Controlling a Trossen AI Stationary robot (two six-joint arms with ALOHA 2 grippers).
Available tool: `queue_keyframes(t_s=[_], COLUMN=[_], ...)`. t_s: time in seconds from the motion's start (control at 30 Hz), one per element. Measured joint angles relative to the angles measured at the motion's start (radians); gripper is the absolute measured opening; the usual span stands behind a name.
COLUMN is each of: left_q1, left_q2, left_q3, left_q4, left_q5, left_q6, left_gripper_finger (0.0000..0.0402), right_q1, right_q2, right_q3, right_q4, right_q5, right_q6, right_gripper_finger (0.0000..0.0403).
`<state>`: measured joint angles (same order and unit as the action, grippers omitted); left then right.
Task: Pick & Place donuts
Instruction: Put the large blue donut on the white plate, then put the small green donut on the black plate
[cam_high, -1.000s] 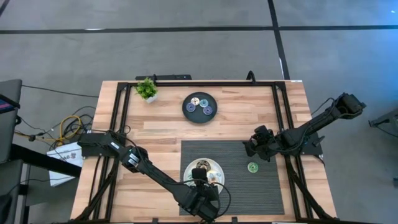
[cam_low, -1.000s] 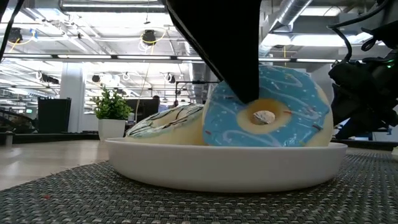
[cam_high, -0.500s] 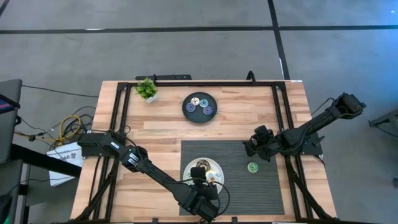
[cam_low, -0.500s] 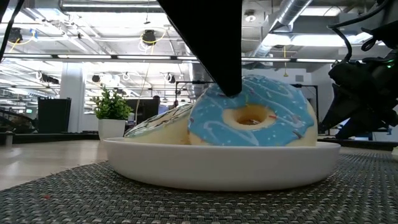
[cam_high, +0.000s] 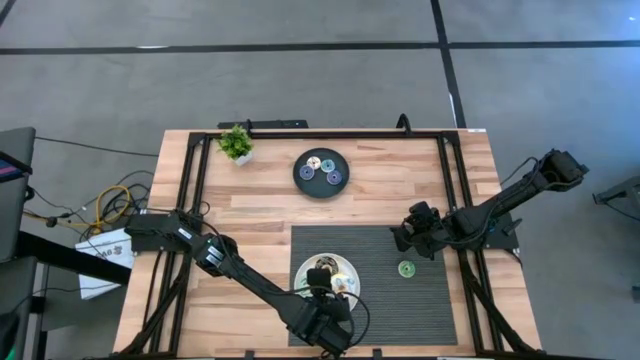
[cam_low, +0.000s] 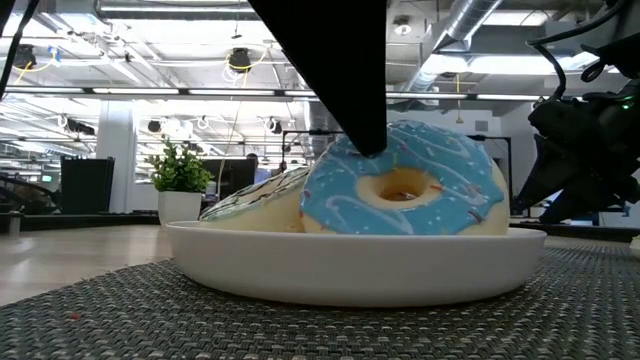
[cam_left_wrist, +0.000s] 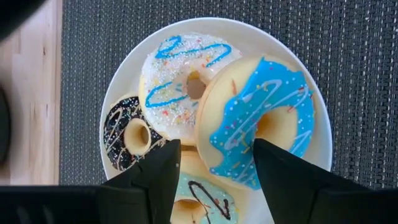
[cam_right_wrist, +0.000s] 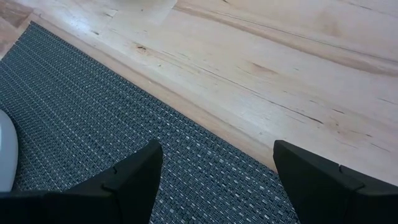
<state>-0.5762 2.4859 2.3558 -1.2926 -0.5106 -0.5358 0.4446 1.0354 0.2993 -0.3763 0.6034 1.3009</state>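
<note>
The blue donut (cam_left_wrist: 258, 121) now leans lower on the white plate (cam_left_wrist: 323, 149) than before; the left hand (cam_left_wrist: 214, 168) stays spread above it.

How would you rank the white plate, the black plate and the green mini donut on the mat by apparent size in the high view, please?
1. White plate, largest, though the left arm partly covers it.
2. Black plate, only slightly smaller; the two look close.
3. Green mini donut, clearly smallest.
</note>
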Motion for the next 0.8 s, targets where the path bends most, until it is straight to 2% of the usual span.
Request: queue_keyframes(t_s=[0.47, 0.67, 0.8], left_q1=[0.0, -0.003, -0.019], left_q2=[-0.079, -0.137, -0.182], left_q3=[0.0, 0.0, -0.002], left_q4=[-0.007, -0.153, -0.275], left_q5=[0.03, -0.039, -0.139], left_q6=[0.053, 0.076, 0.054], left_gripper_finger=[0.0197, 0.0197, 0.0197], right_q1=[0.0, 0.0, 0.0], right_q2=[0.0, 0.0, 0.0], right_q3=[0.0, 0.0, 0.0], right_q4=[0.0, 0.008, 0.016], right_q5=[0.0, -0.001, -0.002], right_q6=[0.0, 0.0, 0.0], right_gripper_finger=[0.0297, 0.0297, 0.0297])
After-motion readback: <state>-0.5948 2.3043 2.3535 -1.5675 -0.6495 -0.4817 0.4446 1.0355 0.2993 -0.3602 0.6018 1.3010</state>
